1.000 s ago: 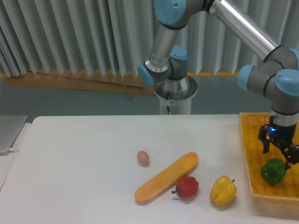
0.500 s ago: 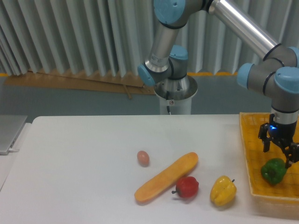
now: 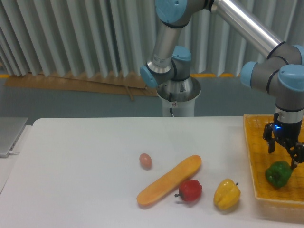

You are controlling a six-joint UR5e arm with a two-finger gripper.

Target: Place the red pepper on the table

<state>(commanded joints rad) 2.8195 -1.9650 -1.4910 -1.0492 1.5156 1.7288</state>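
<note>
Gripper [image 3: 283,153] risen slightly over the green pepper [image 3: 278,173], jaws apart and empty, red pepper [image 3: 191,190] on table [image 3: 80,161] well left of it

Red pepper [image 3: 191,190] on table [image 3: 85,161] — gripper [image 3: 283,151] spread, empty.

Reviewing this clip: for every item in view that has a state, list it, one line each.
gripper: open, empty, above the yellow basket
red pepper: lying on the table, touching the long orange vegetable
yellow pepper: on the table, apart from the red pepper
green pepper: in the basket, just below the gripper, not gripped
egg: on the table, alone
</note>
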